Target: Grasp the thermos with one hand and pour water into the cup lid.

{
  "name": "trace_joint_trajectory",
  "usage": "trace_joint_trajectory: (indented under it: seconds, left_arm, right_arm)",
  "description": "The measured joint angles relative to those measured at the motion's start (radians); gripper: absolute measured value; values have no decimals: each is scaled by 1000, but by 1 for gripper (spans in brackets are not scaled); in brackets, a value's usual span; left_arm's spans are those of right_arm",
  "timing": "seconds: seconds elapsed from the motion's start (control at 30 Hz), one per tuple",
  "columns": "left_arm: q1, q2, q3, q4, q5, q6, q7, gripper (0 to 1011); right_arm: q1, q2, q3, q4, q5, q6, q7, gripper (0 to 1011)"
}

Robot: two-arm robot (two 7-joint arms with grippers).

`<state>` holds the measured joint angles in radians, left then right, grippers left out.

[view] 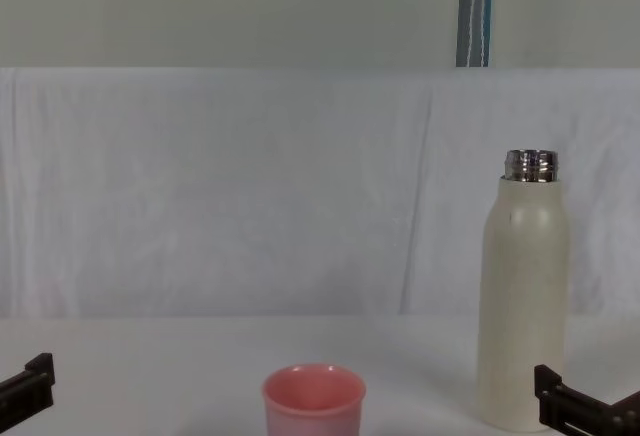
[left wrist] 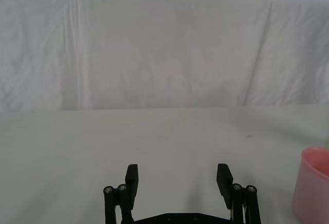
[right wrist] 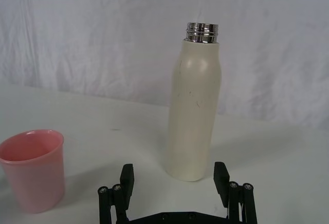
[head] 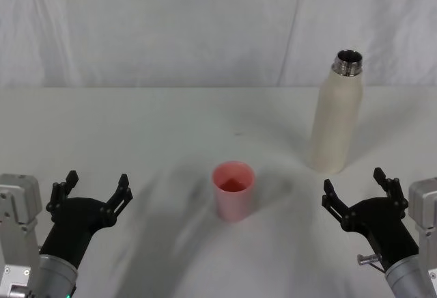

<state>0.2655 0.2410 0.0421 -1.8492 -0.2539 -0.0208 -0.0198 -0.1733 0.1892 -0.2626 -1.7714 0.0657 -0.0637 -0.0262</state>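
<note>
While uncapped, the thermos stands upright, neck upward.

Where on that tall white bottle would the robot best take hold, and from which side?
Probably mid-body on the thermos, from the near side with the right gripper, which sits open just in front of it. The thermos stands upright with straight, even walls there; the steel neck is narrow and must stay free for pouring into the cup lid.

1. Bright, even, diffuse light throughout.
2. Soft grey shadows smear across the desk around the cup.
3. Small glints on the thermos neck.
4. Focus sharp, edges undistorted.
</note>
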Motion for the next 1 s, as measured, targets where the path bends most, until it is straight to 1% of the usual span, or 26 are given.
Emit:
trace_joint_trajectory:
  seconds: [1.0]
  left_arm:
    - [0, 0, 0, 0, 0, 0, 0, 1001]
  right_arm:
    - [0, 0, 0, 0, 0, 0, 0, 1000]
